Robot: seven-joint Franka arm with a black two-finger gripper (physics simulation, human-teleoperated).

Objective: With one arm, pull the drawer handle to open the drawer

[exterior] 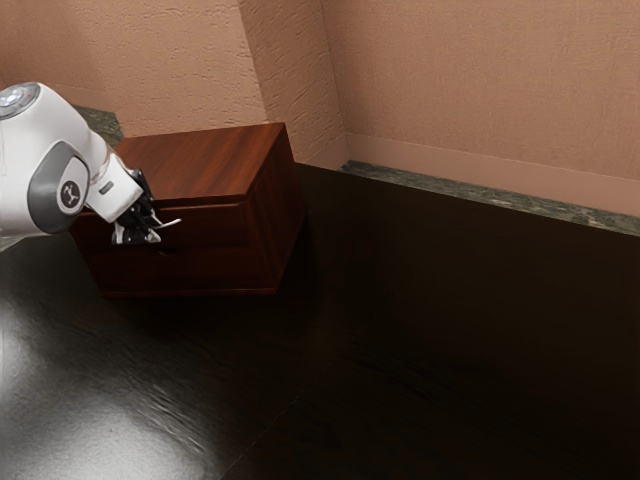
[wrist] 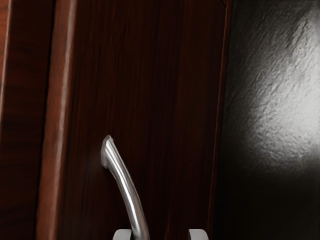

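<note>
One wooden cabinet (exterior: 205, 165), two drawers (exterior: 232, 222), one metal handle (wrist: 126, 187), one robot arm (exterior: 55, 165), one claw (exterior: 136, 236), one dark table (exterior: 420, 360).

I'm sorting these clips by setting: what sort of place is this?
Probably a simulated indoor room: plain textured pinkish walls, a dark glossy table surface, and one wooden drawer cabinet with a metal handle standing on it.

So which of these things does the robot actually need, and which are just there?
For the job: gripper, drawer handle, drawer front, wooden cabinet.
Just there: dark table, pink wall.
</note>
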